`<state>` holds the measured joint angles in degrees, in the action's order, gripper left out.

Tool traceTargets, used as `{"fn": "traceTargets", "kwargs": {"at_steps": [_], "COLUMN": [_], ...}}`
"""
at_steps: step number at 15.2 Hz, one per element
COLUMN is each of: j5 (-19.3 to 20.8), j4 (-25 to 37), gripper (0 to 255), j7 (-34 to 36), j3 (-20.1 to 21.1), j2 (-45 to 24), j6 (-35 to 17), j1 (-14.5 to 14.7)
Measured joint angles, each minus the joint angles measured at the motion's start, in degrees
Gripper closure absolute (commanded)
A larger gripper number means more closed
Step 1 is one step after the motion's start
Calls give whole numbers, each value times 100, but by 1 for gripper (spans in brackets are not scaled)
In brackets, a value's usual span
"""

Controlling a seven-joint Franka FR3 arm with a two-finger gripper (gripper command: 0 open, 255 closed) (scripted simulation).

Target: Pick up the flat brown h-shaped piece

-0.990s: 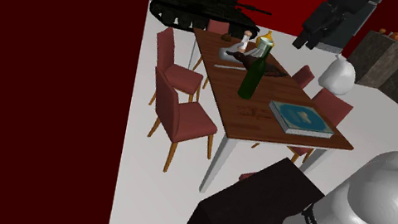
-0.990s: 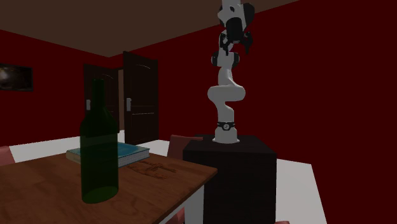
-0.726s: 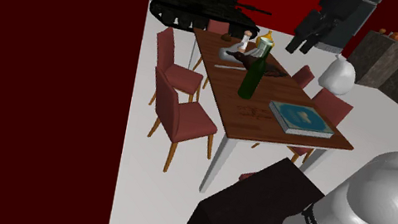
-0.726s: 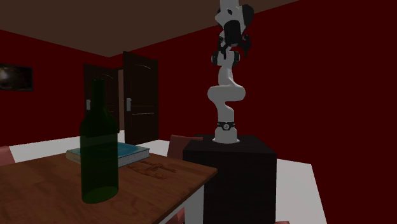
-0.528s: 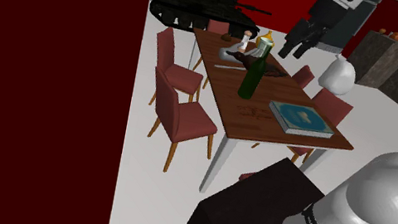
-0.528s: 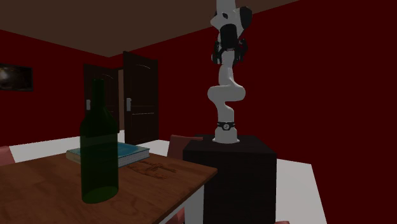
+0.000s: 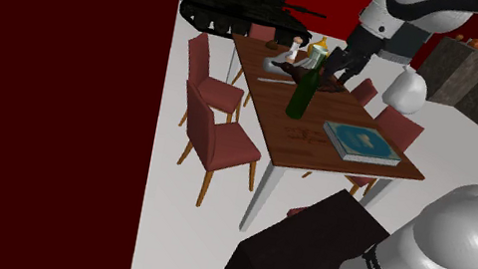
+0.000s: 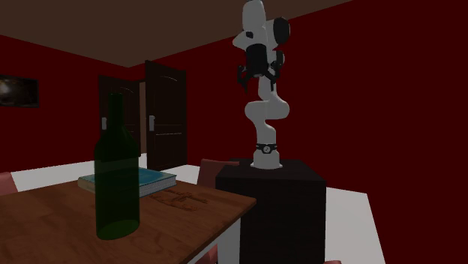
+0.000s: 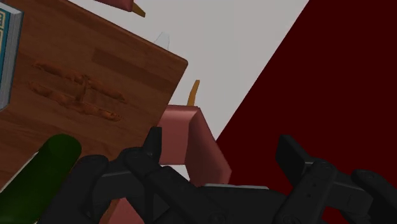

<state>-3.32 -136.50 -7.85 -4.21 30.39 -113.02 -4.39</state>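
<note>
- My gripper (image 9: 221,153) is released: I count two black fingers (image 9: 153,145) standing well apart. Between them I see floor (image 9: 235,57), one red chair and the dark red wall.
- In the second exterior view the gripper (image 8: 257,77) hangs high above the dark box stand (image 8: 274,202), pointing down. In the shoulder view the gripper (image 7: 337,72) sits over the far half of the table (image 7: 271,99), at the end of the one white arm (image 7: 473,230).
- One flat brown H-shaped piece (image 9: 79,94) lies on the wooden table (image 9: 127,70), near the end closest to the stand. The gripper is well above it and touches nothing.
- In the shoulder view the H-shaped piece (image 7: 306,133) is just beside one teal book (image 7: 362,142), on that view's left of it. It lies between the green bottle (image 7: 304,89) and the table's near end.
- One book (image 9: 5,51) and one green bottle (image 9: 44,172) also show past my fingers. The bottle stands upright near the middle of the table.
- From the second exterior view I count the same set: one bottle (image 8: 116,172), one book (image 8: 127,180), and the piece (image 8: 180,199) faintly to the right of them.
- Small clutter (image 7: 293,57) sits at the table's far end; I cannot tell how many items.
- I count two red chairs (image 7: 216,140) along the table's side on the shoulder view's left, and two more chairs (image 7: 397,131) along the opposite side.
- One dark tank model (image 7: 235,1) stands beyond the table, against the red wall (image 7: 42,94).
</note>
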Motion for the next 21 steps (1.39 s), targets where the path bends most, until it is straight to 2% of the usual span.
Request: {"fn": "traceTargets", "kwargs": {"at_steps": [11,21], "j5": [2,-406], "j4": [240,1024], "gripper": [0,0], "j7": [-127,-423], "j3": [-467,-821], "j2": [-1890,-3871], "j6": [-1401,-2336], "j1": [-338,-665]}}
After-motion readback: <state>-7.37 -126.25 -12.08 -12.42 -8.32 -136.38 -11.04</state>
